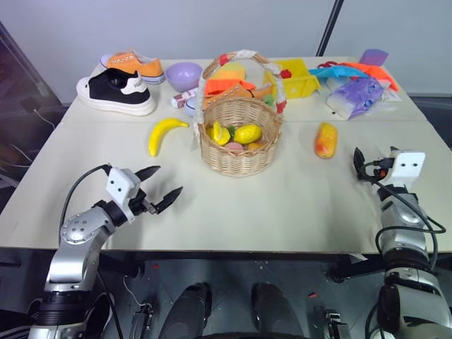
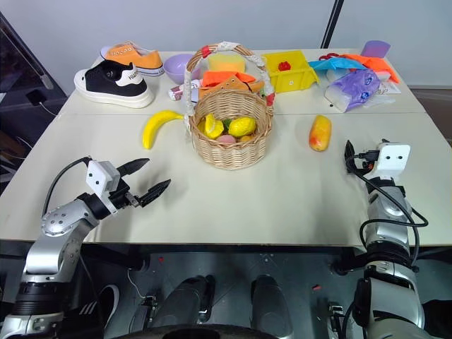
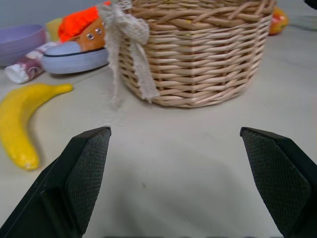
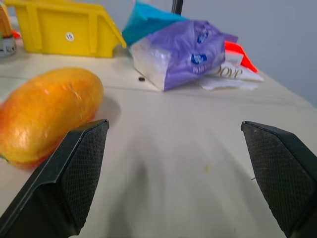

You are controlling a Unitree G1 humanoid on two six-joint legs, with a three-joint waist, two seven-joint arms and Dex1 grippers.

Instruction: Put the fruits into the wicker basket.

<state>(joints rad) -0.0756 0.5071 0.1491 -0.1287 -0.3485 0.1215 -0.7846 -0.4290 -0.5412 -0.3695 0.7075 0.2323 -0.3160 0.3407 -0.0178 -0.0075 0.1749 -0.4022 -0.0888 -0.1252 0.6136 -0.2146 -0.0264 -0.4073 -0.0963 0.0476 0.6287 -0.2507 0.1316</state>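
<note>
The wicker basket stands mid-table with a lemon and other toy fruit inside. A yellow banana lies on the table just left of it, and an orange-yellow mango lies to its right. My left gripper hovers open and empty near the front left, pointing toward the basket with the banana off to one side. At the right edge of the table my right gripper is open and empty, just short of the mango.
Along the back stand a black sneaker, an orange sneaker, a lilac bowl, a yellow bin and a purple tissue pack. More items crowd behind the basket. Bare tabletop lies between the grippers.
</note>
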